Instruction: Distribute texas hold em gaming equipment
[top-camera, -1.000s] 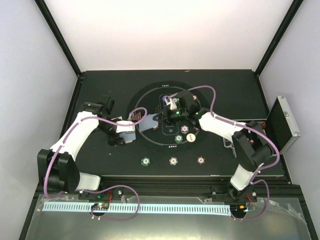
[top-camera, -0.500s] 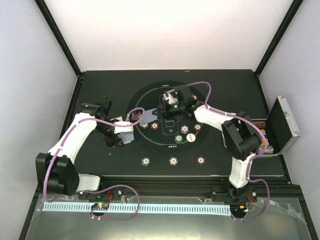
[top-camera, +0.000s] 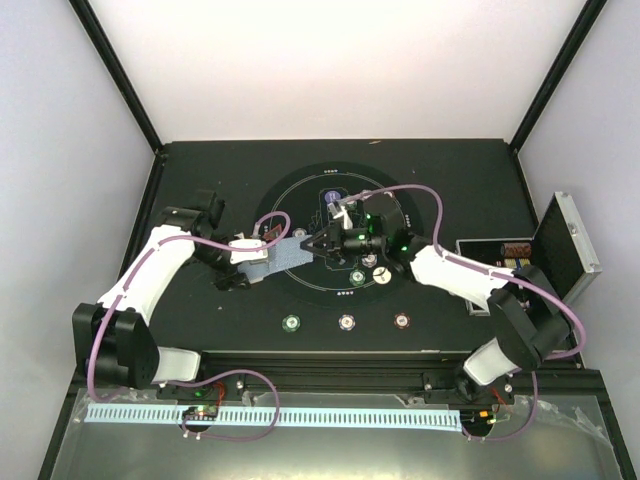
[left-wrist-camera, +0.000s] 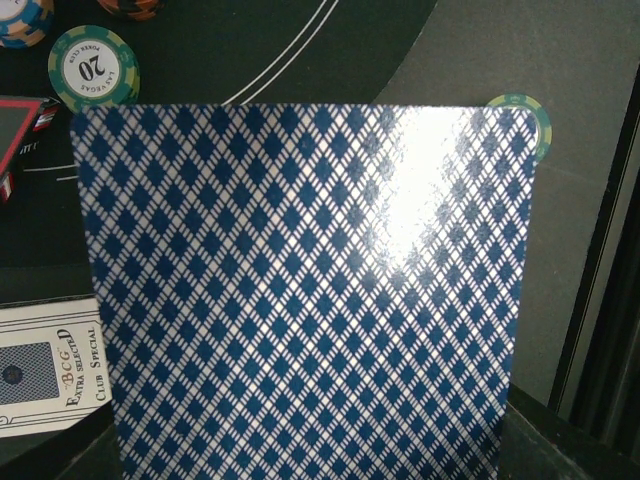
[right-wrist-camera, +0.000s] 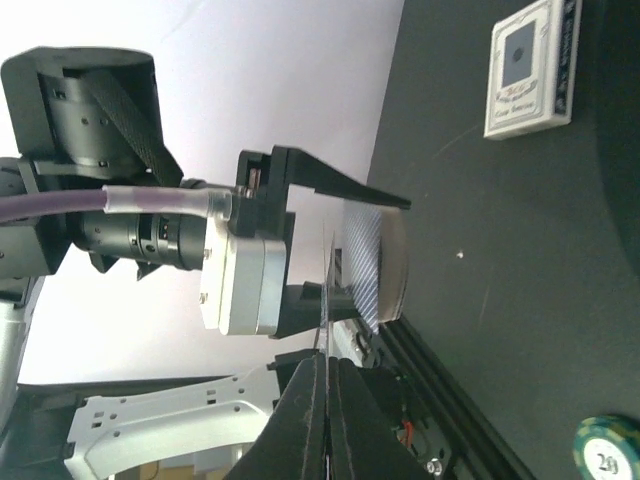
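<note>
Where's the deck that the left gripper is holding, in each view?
Top external: deck is left of centre, at the printed circle's left edge.
Left wrist: its diamond-patterned back fills most of the frame.
Right wrist: it is edge-on at centre, with one card pinched in the right gripper.
Landmark: the white card box shows in both wrist views but is too small to pick out from above.

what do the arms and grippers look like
The left arm and right arm have white shells with black joints, and a purple cable loops along each. The left gripper and right gripper have black fingers; a white block backs the left's.
</note>
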